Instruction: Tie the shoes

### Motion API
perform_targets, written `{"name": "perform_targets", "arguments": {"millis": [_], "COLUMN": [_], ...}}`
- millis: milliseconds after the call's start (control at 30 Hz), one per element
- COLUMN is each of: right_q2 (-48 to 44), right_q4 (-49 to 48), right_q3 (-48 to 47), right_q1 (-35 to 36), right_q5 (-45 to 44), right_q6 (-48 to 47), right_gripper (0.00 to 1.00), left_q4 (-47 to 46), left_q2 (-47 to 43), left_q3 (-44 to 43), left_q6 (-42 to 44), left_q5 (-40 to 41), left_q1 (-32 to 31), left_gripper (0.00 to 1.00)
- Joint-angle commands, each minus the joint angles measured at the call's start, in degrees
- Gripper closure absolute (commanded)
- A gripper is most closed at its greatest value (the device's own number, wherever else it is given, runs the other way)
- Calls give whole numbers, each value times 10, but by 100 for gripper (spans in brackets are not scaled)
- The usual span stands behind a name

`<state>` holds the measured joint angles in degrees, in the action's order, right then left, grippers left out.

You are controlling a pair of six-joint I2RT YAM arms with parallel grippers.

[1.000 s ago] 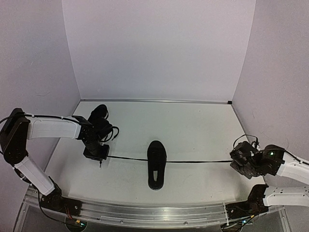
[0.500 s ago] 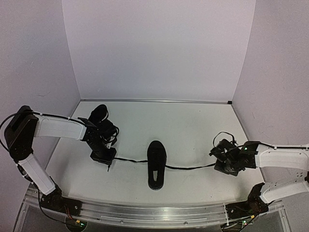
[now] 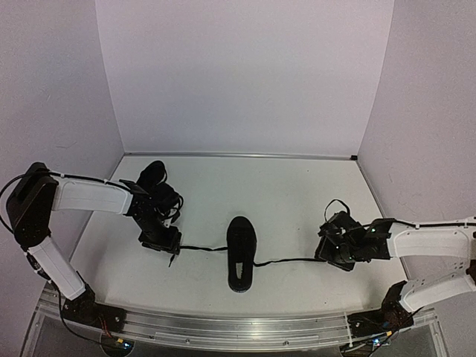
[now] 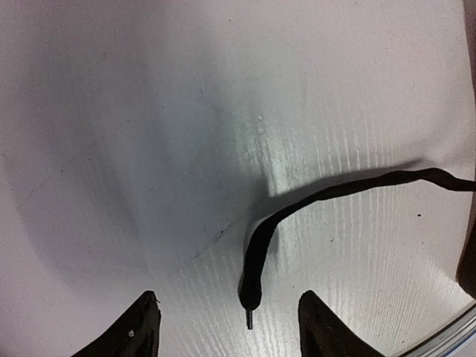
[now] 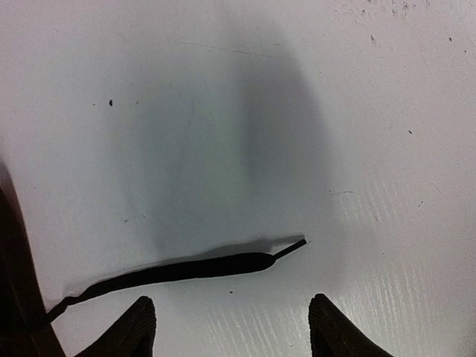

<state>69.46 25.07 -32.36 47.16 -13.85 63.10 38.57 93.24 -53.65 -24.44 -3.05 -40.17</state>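
**Both lace ends lie loose on the table, fingers open over them**

Nearest the arms' bases, a small all-black low-cut shoe point(image 3: 241, 256) lies in the middle of the white table point(image 3: 297, 193), its length running near to far. Its thin black lace point(image 3: 286, 260) trails flat across the table to both sides. On the right, the right fingers point(image 5: 331, 327) stand apart and grip nothing. The right lace end point(image 5: 201, 266) lies on the table just ahead of them. On the left, the left fingers point(image 4: 141, 331) are likewise spread and empty. The left lace end point(image 4: 256, 245) curves down between them, its tip free on the table. Farther back, just behind the left arm's wrist, the second black shoe point(image 3: 152, 177) sits near the table's left edge.
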Motion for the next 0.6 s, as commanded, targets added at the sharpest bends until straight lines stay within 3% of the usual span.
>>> {"name": "perform_targets", "arguments": {"millis": [0, 67, 200, 367, 567], "right_q2": [-78, -90, -73, -38, -19], "right_q4": [-21, -29, -55, -105, -148], "right_q3": [11, 4, -24, -50, -67], "right_q1": [-3, -4, -4, -3, -4], "right_q5": [-7, -10, 21, 84, 132], "right_q6": [-14, -61, -143, -205, -248], "right_gripper": [19, 10, 2, 2, 2], "left_q4": [24, 14, -26, -81, -204], "left_q2": [-67, -90, -150, -209, -279], "left_q3": [-12, -13, -20, -40, -12], "left_q6": [6, 22, 35, 22, 91], "left_q5": [56, 62, 96, 137, 112], "left_q1": [10, 10, 10, 9, 10], "left_gripper": [22, 10, 2, 0, 0]}}
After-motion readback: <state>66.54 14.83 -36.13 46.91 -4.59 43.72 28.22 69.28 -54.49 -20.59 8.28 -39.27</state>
